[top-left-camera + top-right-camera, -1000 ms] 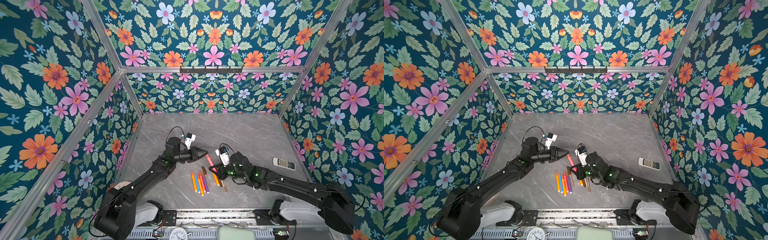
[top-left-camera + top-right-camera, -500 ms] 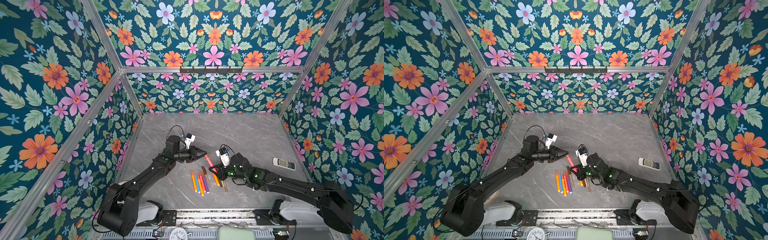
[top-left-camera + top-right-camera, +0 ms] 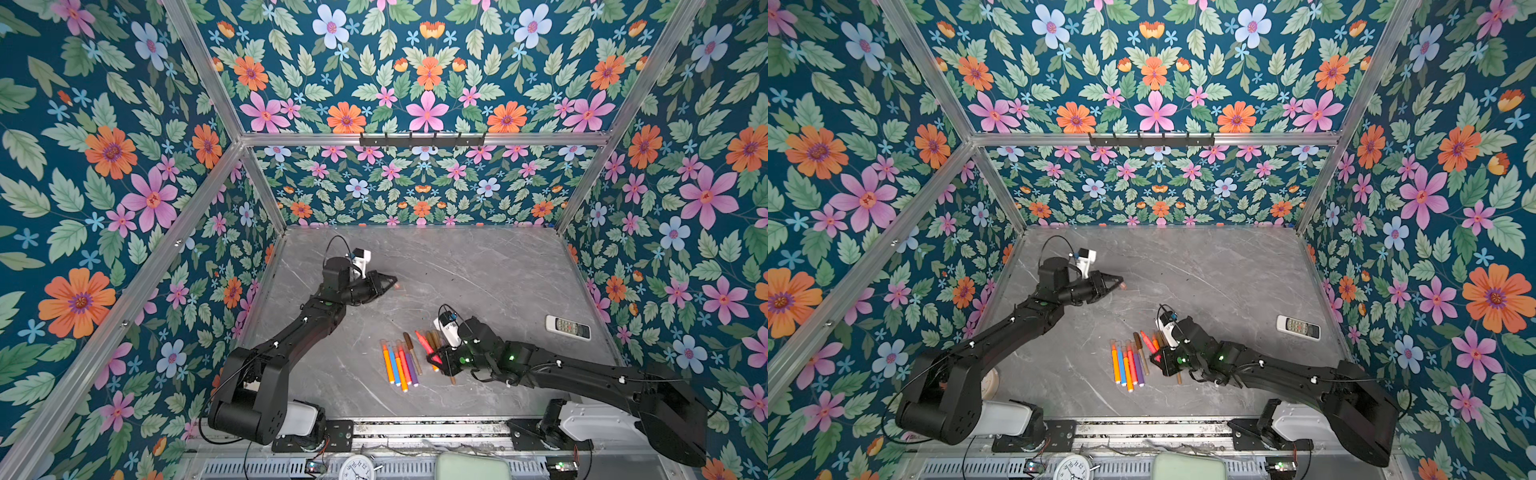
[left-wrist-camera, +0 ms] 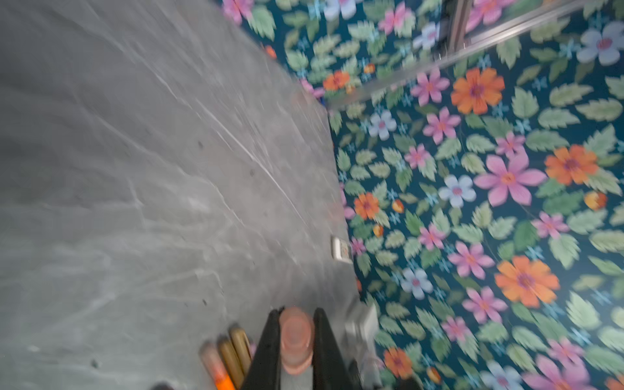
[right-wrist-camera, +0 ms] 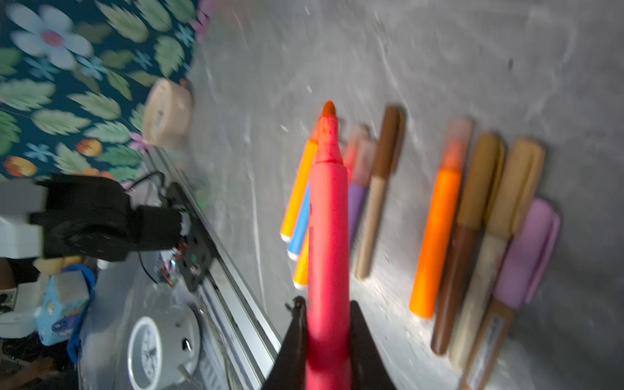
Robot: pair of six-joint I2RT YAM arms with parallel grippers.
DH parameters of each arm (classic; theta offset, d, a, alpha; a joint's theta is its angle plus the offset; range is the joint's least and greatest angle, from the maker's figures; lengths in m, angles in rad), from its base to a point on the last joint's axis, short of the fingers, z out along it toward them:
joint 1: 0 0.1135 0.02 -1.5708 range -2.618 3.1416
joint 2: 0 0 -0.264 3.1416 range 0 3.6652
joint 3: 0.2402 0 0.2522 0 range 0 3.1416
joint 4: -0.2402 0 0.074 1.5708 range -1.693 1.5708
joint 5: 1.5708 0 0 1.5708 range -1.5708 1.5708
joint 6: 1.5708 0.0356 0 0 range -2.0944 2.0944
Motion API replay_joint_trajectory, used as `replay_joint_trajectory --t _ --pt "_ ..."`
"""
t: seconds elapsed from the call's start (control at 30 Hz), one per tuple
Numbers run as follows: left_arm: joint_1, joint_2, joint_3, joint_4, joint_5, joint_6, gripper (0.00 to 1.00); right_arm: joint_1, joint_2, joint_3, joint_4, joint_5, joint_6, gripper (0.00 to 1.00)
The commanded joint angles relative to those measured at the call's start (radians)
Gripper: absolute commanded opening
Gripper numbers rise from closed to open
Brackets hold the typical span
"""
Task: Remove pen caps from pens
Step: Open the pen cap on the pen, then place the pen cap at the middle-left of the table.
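left gripper [image 3: 390, 283] and pen cap [image 4: 296, 336] farther from red pen [image 5: 327, 219], right gripper [image 3: 438, 358] shifted frontward

No legible text anywhere

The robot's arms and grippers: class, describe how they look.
The left arm and right arm are black, with rounded joints and white bases. Each wrist carries a white camera with a looping black cable. The left gripper and right gripper taper to black points.
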State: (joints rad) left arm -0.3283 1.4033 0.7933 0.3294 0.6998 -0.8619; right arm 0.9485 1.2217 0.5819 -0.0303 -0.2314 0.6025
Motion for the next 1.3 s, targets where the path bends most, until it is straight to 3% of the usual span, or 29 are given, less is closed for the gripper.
replay_joint_trajectory --t 0.0,0.17,0.3,0.43,0.7,0.83,1.27 --pt "0.007 0.021 0.024 0.072 -0.088 0.029 0.00 0.000 -0.003 0.007 -0.059 -0.020 0.009 0.00" --pt "0.015 0.039 0.050 0.018 -0.108 0.066 0.00 -0.001 -0.015 0.016 -0.098 0.034 0.027 0.00" --pt "0.022 0.049 0.069 -0.219 -0.289 0.182 0.00 -0.046 -0.078 0.032 -0.217 0.169 0.070 0.00" --pt "0.046 0.102 0.087 -0.412 -0.465 0.268 0.00 -0.197 -0.159 0.017 -0.301 0.174 0.071 0.00" --pt "0.046 0.229 0.137 -0.562 -0.627 0.380 0.00 -0.489 -0.237 0.023 -0.389 0.084 -0.032 0.00" --pt "0.046 0.272 0.170 -0.610 -0.701 0.411 0.00 -0.517 -0.219 0.044 -0.414 0.101 -0.048 0.00" --pt "0.046 0.323 0.195 -0.622 -0.712 0.445 0.28 -0.518 -0.168 0.060 -0.418 0.129 -0.047 0.00"
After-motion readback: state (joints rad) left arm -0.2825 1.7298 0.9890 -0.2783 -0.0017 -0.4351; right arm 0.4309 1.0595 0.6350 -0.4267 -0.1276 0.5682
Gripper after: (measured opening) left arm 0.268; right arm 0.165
